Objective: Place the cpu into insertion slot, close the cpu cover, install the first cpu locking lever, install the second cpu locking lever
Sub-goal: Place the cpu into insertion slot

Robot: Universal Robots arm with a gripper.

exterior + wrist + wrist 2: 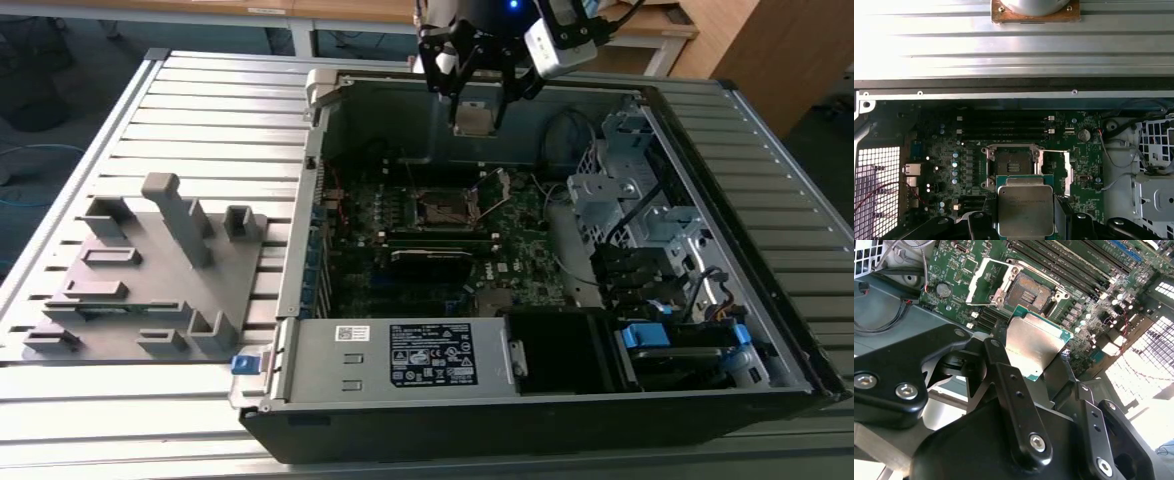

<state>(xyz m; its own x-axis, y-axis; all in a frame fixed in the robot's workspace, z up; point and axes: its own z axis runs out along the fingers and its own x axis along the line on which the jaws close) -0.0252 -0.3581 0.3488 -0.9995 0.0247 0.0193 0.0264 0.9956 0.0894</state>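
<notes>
One cpu (1024, 207) sits gripped flat between the fingers of our hand (477, 112), hanging over the open computer case (534, 430), close to the case wall nearest a worktop (200, 110) edge. We find the insertion slot (1013, 162) uncovered on the green board (944, 150), below the hand and further in from that wall, its rim roughly parallel to the cpu's edges. The cpu cover (985, 282) stands swung up beside it.

cpu (1036, 347) edges partly behind the fingers (1004, 375)
</notes>
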